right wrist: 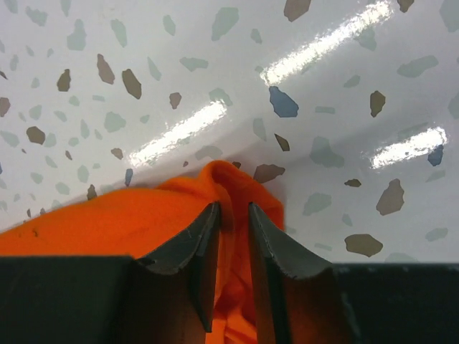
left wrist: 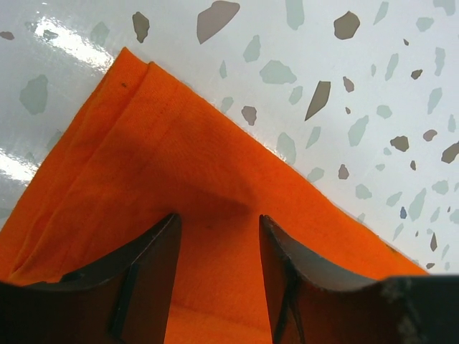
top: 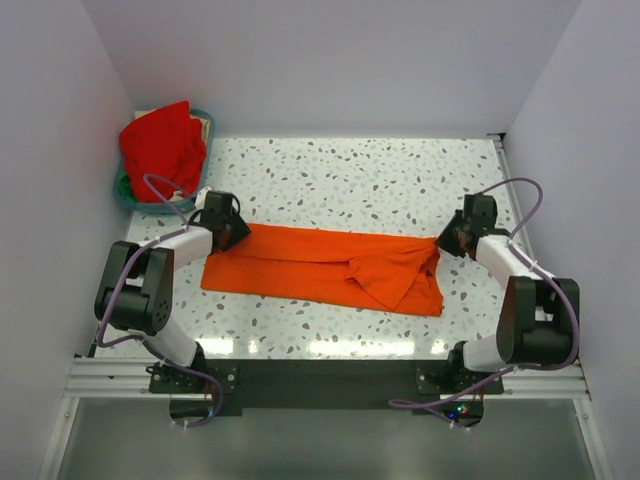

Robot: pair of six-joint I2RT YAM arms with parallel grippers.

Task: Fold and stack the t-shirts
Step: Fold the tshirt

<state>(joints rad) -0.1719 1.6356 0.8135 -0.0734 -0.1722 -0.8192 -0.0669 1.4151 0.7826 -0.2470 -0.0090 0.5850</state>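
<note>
An orange t-shirt [top: 320, 268] lies stretched across mid-frame on the worktop [top: 350, 170]. Left fingers [left wrist: 150, 265] stand released over its left corner; right fingers [right wrist: 190, 247] part at its bunched right edge.

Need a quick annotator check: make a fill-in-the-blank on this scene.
The t-shirt lying on the table is ___ in colour. The right gripper is ___ on a fold of the t-shirt. The left gripper sits ___ over the t-shirt's corner. The garment on top of the basket is ___.
Missing words: orange; opening; open; red.
</note>
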